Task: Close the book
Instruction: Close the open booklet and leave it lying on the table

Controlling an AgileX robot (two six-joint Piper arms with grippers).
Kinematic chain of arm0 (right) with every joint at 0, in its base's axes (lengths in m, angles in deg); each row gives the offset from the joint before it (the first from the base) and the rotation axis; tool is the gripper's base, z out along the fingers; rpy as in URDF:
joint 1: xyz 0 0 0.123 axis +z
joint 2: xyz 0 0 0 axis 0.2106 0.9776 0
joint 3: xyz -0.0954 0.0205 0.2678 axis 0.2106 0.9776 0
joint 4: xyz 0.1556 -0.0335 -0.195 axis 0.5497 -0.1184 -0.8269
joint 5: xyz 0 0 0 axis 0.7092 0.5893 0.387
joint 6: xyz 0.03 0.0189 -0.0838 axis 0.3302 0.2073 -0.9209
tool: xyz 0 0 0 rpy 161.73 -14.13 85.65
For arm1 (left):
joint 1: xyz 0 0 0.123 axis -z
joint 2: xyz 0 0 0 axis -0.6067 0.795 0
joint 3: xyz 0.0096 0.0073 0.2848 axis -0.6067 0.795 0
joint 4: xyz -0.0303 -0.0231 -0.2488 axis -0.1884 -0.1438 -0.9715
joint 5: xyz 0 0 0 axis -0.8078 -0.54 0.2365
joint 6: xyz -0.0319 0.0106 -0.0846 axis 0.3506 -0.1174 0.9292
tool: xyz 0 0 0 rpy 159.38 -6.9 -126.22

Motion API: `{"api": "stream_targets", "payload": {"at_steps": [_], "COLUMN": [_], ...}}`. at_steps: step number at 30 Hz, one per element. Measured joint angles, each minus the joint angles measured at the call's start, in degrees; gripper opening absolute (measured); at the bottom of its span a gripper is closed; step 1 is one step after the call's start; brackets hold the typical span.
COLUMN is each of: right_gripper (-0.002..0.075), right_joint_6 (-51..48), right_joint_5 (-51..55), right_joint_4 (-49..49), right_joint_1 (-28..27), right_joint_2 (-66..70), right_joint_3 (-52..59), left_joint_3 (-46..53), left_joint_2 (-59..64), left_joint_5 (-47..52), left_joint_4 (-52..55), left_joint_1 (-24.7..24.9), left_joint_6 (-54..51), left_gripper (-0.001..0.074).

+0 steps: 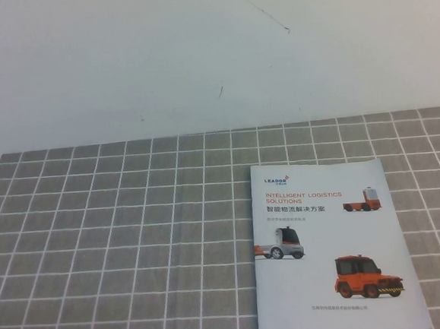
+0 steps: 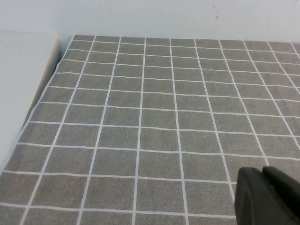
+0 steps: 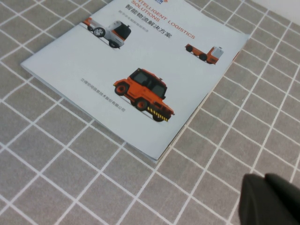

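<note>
A glossy rectangular book (image 1: 329,247) is laid shut on checked grey cloth (image 1: 119,241), near the right gripper (image 3: 269,199). The left gripper (image 2: 265,197) is held over bare cloth. Whether either is open cannot be told.

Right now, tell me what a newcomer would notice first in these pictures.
The closed brochure, its white cover showing orange vehicles, lies flat on the right near part of the grey checked tablecloth. The left gripper hangs over bare cloth; the right gripper hangs over cloth near the brochure's corner.
</note>
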Motion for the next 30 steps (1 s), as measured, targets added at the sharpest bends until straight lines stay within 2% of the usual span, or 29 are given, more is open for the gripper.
{"api": "stream_targets", "payload": {"at_steps": [10,14,19,23,27,30], "right_gripper": [-0.0001,-0.0001,-0.0001,-0.0001,-0.0001,-0.0001], "right_joint_6": [0.0,-0.6,-2.2,-2.3,-2.3,-2.3], "right_joint_5": [0.0,-0.1,-3.0,-11.5,-22.7,-26.6], "right_joint_4": [0.1,-0.2,-1.7,-1.4,1.2,2.4], "right_joint_1": [-0.3,-3.7,-11.5,-15.9,-16.4,-17.0], "right_joint_2": [-1.1,-6.6,-13.8,-16.1,-16.8,-16.8], "right_joint_3": [0.1,0.2,0.5,5.8,15.1,20.7], "left_joint_3": [0.0,0.0,0.0,0.0,0.0,-0.1], "left_joint_2": [0.0,0.0,0.0,0.0,0.0,0.0], "left_joint_5": [0.1,0.1,0.1,0.2,0.2,0.2], "left_joint_4": [0.0,0.0,0.0,0.0,0.0,0.0], "left_joint_1": [0.0,0.0,0.0,0.0,0.0,0.0], "left_joint_6": [0.0,0.0,0.0,0.0,0.0,0.0], "left_gripper": [-0.0004,-0.0004,-0.0004,-0.0004,-0.0004,-0.0004]}}
